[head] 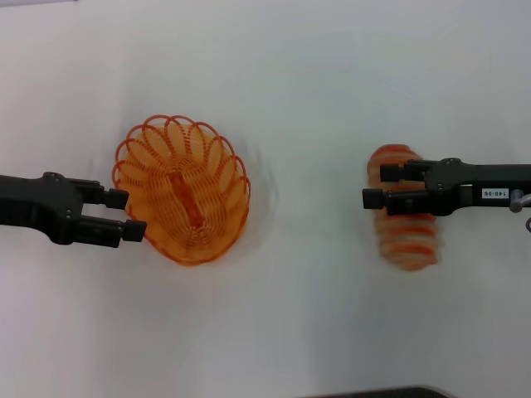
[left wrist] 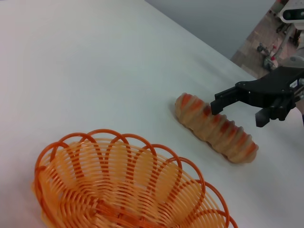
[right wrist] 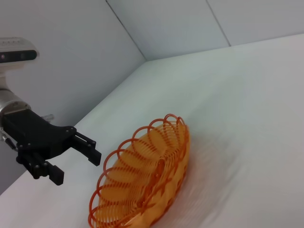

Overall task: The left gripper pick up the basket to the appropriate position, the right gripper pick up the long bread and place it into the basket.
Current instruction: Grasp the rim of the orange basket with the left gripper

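The orange wire basket (head: 187, 191) stands on the white table, left of centre; it also shows in the left wrist view (left wrist: 118, 190) and the right wrist view (right wrist: 147, 175). My left gripper (head: 124, 215) is open, its fingertips at the basket's left rim; from the right wrist view (right wrist: 76, 167) it looks just apart from the rim. The long bread (head: 404, 240), tan with orange-red stripes, lies on the right. My right gripper (head: 382, 186), with the white label, is open over the loaf's far half. The left wrist view shows it (left wrist: 240, 114) above the loaf (left wrist: 216, 128).
The white table (head: 315, 83) spreads between basket and loaf. A dark curved edge (head: 373, 391) shows at the bottom of the head view. The table's far edge and a grey wall (left wrist: 213, 23) lie beyond the loaf.
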You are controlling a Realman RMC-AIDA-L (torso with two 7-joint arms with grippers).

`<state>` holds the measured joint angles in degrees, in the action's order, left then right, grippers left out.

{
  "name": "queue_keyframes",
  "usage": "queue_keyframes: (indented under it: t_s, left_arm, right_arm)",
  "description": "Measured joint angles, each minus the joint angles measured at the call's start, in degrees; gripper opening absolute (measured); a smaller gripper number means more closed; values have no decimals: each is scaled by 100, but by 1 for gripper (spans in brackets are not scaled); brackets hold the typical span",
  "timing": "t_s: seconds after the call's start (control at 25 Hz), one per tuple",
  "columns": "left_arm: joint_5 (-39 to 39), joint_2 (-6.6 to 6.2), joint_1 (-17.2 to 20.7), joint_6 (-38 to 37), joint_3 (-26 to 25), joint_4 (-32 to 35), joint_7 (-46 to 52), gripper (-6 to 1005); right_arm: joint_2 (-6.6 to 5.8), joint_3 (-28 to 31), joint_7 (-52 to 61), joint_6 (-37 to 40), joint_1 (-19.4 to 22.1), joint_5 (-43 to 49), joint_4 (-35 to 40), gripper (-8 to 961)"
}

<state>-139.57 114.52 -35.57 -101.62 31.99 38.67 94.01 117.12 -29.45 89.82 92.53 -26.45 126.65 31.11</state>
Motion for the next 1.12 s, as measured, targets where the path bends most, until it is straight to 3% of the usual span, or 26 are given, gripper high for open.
queue_keyframes:
  t_s: [0.44,0.6,0.76,0.84,0.96,1.12]
  left_arm:
    - [17,0,-14,-15,-11,5,22,778]
    - [48,-20,-186,-43,-10,99,309,776]
    - [9,-101,-536,15,152,360,886,773]
    - [2,-244,-1042,205,492,575,1512,771]
    - [-107,-315,-1424,515,928,606,2066,769]
    - [-582,-283,-1946,1062,1580,611,2653,766]
  right_arm:
    - [3,19,9,25,-17,0,0,945]
    - [4,16,18,33,-36,0,0,945]
    - [4,19,10,74,-55,0,0,945]
    - [10,35,-24,81,-57,0,0,945]
    - [19,45,-90,81,-31,0,0,945]
    - [70,87,-194,81,6,-5,1,944]
